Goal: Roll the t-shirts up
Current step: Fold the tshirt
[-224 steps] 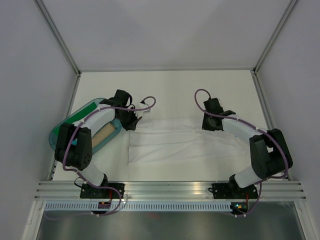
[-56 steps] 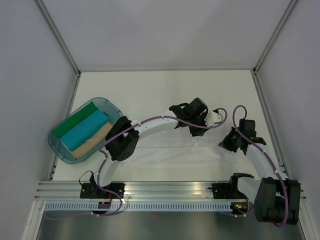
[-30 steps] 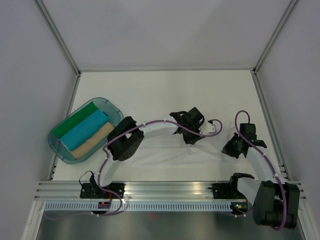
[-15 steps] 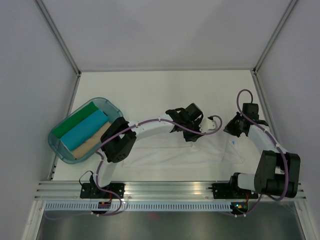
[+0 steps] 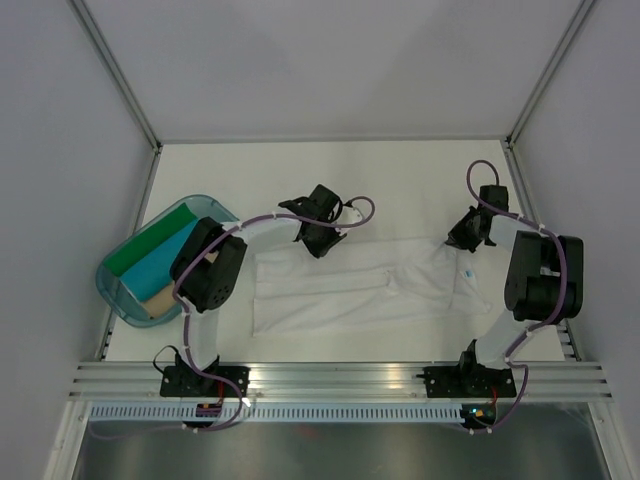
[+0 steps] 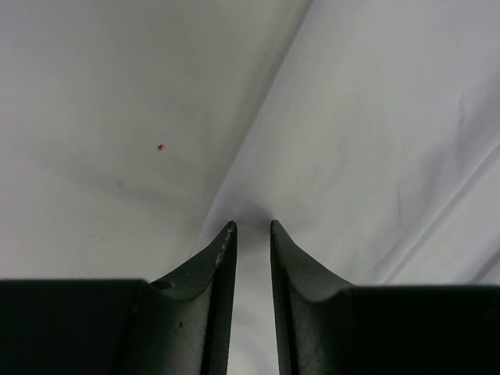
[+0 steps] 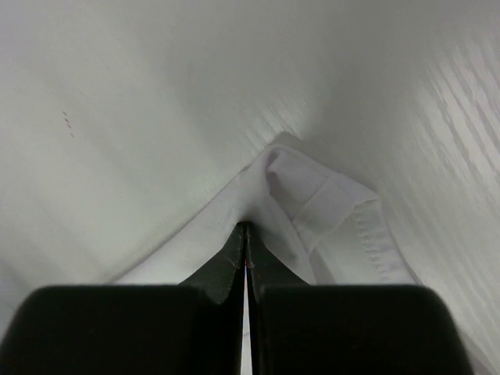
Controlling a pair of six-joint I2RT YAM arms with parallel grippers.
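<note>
White t-shirt (image 5: 350, 295) lies flat on table (image 5: 330, 180), stretched out to the right of teal tub (image 5: 104, 272). L gripper (image 5: 322, 238) is part open at shirt's far edge at end nearer tub, nothing betw. jaws. R gripper (image 5: 466, 240) is pinched tight on hemmed corner at end farthest from tub. Green roll (image 5: 150, 240), turquoise roll (image 5: 165, 262) & tan roll (image 5: 158, 297) sit in tub.

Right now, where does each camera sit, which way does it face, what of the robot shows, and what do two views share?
Top external: above and behind the bases, looking down on table, white t-shirt, both arms.
Left wrist: on left arm, along left gripper, at the t-shirt's edge.
Right wrist: along right gripper, at a hemmed corner.
Shared: the t-shirt.
</note>
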